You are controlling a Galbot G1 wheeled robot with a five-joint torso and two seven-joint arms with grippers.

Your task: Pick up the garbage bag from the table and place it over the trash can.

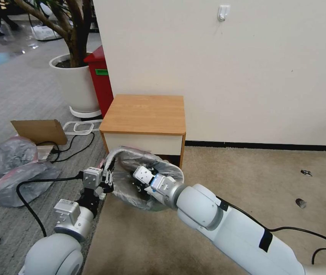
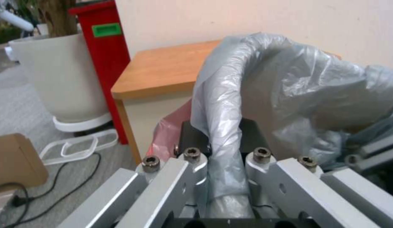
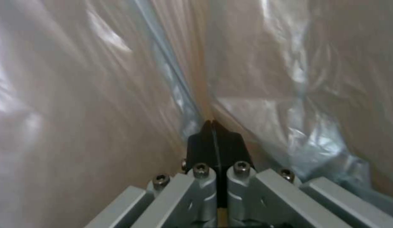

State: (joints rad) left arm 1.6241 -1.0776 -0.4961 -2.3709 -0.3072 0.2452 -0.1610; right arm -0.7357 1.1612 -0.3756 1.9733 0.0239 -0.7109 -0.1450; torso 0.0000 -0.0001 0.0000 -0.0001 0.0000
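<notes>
The right gripper reaches down inside the garbage bag, its black pads pressed tight together with plastic all round them. The left gripper clamps the bag's rim at the near left edge, a fold of grey plastic running between its pads. The bag lines the trash can, which stands on the carpet just in front of the table.
</notes>
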